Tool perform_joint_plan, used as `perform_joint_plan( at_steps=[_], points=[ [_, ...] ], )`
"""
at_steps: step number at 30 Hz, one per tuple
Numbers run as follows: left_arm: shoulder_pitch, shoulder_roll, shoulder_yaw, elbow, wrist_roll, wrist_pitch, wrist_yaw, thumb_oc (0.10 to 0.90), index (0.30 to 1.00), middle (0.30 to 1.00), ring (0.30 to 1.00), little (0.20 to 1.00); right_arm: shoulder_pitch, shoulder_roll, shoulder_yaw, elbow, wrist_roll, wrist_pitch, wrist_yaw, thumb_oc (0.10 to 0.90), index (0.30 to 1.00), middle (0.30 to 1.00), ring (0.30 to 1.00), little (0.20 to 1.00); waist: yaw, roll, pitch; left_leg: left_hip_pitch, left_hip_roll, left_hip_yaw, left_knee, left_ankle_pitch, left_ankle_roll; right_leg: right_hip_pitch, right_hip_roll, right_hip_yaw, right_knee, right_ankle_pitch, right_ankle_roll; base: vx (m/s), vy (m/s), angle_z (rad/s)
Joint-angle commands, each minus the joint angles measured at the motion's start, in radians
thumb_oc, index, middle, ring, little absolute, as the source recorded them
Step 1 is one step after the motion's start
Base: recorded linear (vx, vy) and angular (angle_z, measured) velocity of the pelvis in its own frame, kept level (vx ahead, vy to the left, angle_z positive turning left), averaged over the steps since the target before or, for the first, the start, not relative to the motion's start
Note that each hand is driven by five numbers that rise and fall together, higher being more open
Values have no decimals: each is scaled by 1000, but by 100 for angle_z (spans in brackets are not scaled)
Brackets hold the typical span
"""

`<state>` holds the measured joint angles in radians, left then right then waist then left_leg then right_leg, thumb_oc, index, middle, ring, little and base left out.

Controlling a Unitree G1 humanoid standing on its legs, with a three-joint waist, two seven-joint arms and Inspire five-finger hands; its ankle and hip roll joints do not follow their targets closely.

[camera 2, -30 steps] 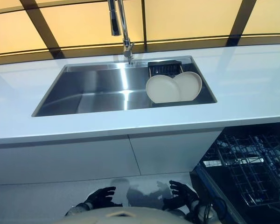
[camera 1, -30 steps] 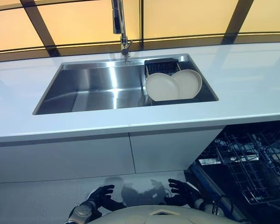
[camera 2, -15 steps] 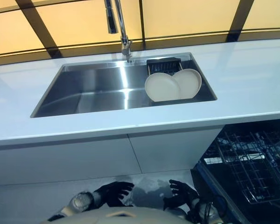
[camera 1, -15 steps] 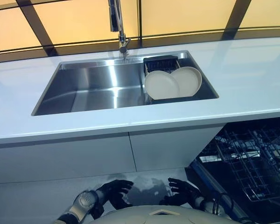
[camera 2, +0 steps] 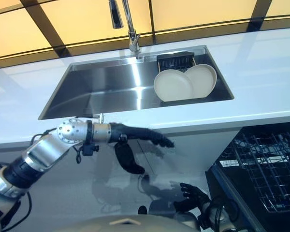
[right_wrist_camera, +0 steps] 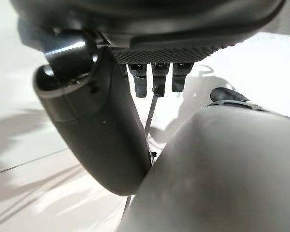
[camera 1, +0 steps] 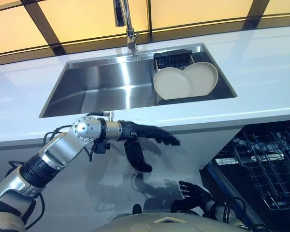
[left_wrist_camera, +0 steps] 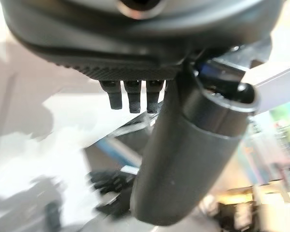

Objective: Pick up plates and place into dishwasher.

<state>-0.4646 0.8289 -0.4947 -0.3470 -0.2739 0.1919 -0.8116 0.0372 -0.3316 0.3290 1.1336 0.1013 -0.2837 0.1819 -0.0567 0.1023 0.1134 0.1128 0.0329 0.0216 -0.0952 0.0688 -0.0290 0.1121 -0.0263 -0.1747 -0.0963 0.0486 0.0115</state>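
Note:
Two cream plates stand leaning in a black rack at the right end of the steel sink. My left hand is raised in front of the white cabinet below the counter edge, fingers straight and open, holding nothing. It is well short of the plates, lower and to their left. My right hand hangs low near the floor beside the dishwasher, fingers relaxed and open, empty. The open dishwasher's wire rack is at the lower right.
A white counter surrounds the sink, with a tall tap behind it. White cabinet fronts run below the counter. The pulled-out dishwasher rack juts into the room at the right.
My left arm has swung up from near the floor to just below the counter edge, hand stretched forward. The right hand stays low. The camera has shifted slightly.

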Motion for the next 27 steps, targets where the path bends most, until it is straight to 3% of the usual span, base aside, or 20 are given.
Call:
perform_joint_plan(
  at_steps=[1, 9, 11, 14, 16, 19, 27],
  points=[
    [-117, 13, 91, -50, -185, -40, 41, 800, 900, 900, 900, 900, 3, 39, 19, -21, 36, -26, -12, 800, 900, 900, 900, 900, 3, -28, -35, 17, -58, 9, 8, -106, 61, 8, 2, 19, 36, -64, 56, 0, 0, 0],
    [-144, -20, 77, -110, -406, 21, 3, 800, 900, 900, 900, 900, -1, 43, 36, -42, 53, 14, -22, 800, 900, 900, 900, 900, -5, -28, -47, 25, -56, 5, 8, -111, 57, 13, 5, 31, 35, -66, 51, 0, 0, 0],
    [-151, -26, 76, -115, -432, 9, 77, 800, 900, 900, 900, 900, -4, 41, 42, -44, 56, 20, -21, 800, 900, 900, 900, 900, -6, -28, -48, 27, -56, 5, 8, -111, 57, 14, 6, 34, 34, -66, 50, 0, 0, 0],
    [-159, -24, 105, -81, -425, -54, 268, 800, 900, 900, 900, 900, 1, 40, 53, -55, 61, 34, -19, 800, 900, 900, 900, 900, -6, -32, -53, 31, -57, 6, 8, -110, 56, 18, 6, 35, 34, -69, 50, 0, 0, 0],
    [-161, -27, 136, -48, -397, -93, 336, 800, 900, 900, 900, 900, 6, 42, 58, -61, 65, 38, -20, 800, 900, 900, 900, 900, -5, -34, -54, 32, -56, 10, 8, -111, 57, 17, 6, 32, 37, -72, 48, 0, 0, 0],
    [-169, -34, 217, 16, -394, -99, 367, 800, 900, 900, 900, 900, 7, 49, 65, -51, 71, 43, -20, 800, 900, 900, 900, 900, -2, -38, -59, 35, -54, 14, 8, -111, 57, 17, 8, 30, 43, -76, 46, 30, -41, -1],
    [-252, -27, 270, 147, -511, -74, 496, 800, 900, 900, 900, 900, -13, 52, 76, -17, 65, 64, -14, 800, 900, 900, 900, 900, -15, -22, -67, 49, -50, 39, 8, -114, 52, 23, 6, 34, 44, -77, 46, 39, -25, -1]
  ],
)
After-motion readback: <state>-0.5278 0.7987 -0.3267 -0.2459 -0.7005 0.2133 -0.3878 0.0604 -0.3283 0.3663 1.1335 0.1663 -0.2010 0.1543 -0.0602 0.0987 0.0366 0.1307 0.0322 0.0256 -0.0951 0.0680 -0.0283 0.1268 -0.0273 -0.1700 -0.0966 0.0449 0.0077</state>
